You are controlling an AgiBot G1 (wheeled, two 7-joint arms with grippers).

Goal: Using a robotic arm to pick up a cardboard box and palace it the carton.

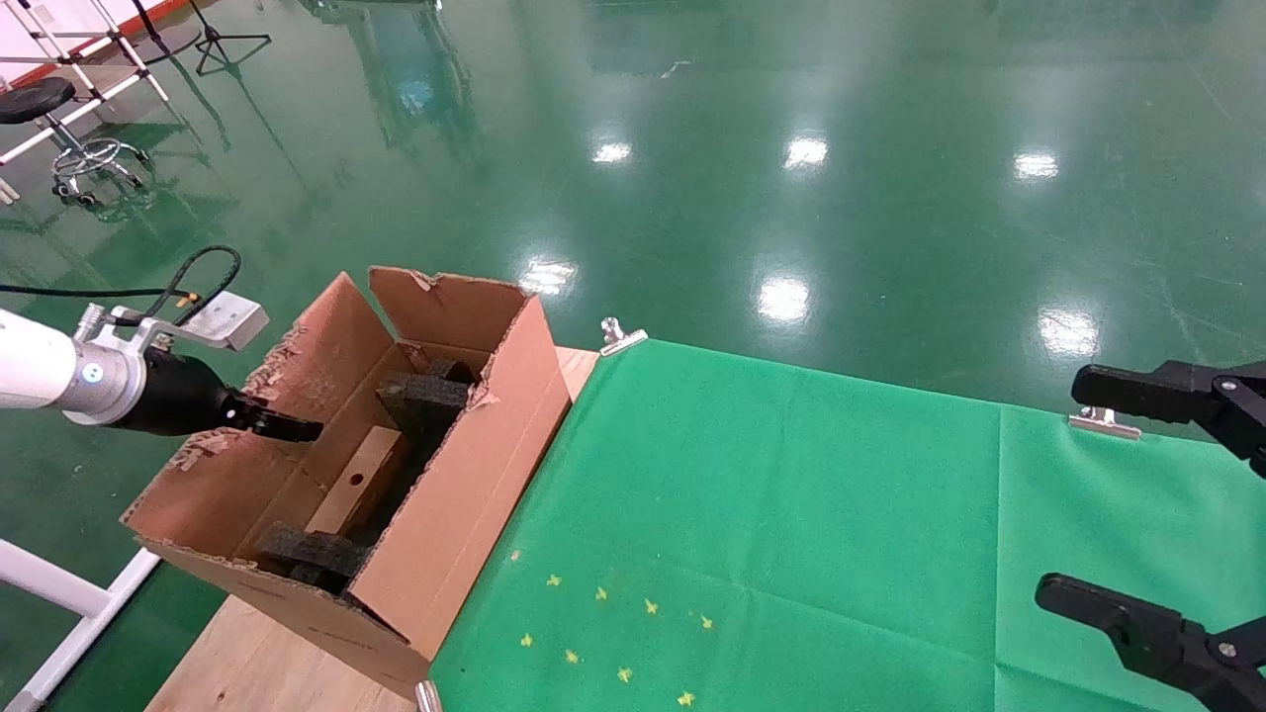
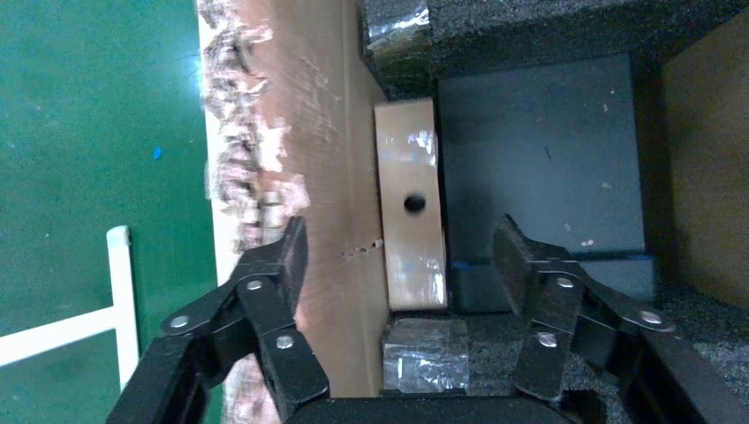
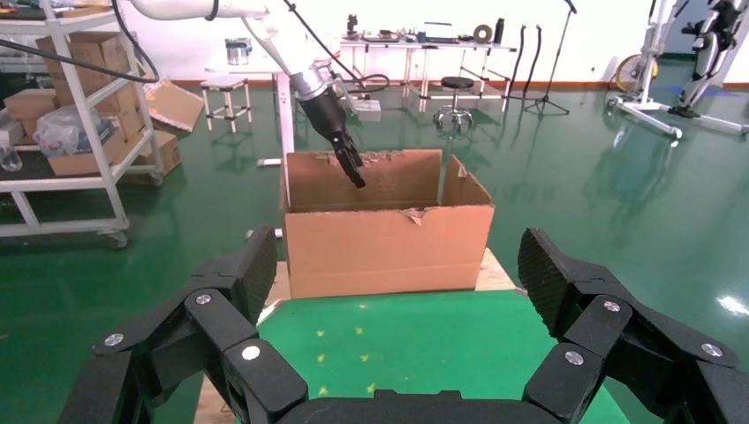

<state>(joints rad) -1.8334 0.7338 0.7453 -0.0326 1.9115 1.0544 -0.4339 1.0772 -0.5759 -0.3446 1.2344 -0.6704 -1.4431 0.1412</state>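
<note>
The large carton (image 1: 465, 494) stands open at the table's left end, with black foam pieces (image 1: 425, 400) inside. The small taped cardboard box (image 1: 356, 480) lies flat inside it, along the left wall between the foam pieces. My left gripper (image 1: 287, 427), on the white-and-silver arm, hovers over the carton's left flap, open and empty. In the left wrist view the box (image 2: 411, 168) lies below the open left gripper (image 2: 402, 243), untouched. My right gripper (image 1: 1068, 489) is open and empty over the table's right edge. The right wrist view shows the right gripper (image 3: 397, 252), the carton (image 3: 389, 247) and the left gripper (image 3: 351, 168).
A green cloth (image 1: 791, 514) covers the table, held by metal clips (image 1: 618, 336) at its far edge, with small yellow marks (image 1: 603, 633) near the front. Bare wood (image 1: 247, 653) shows under the carton. A white frame bar (image 1: 59, 593) stands left of the table.
</note>
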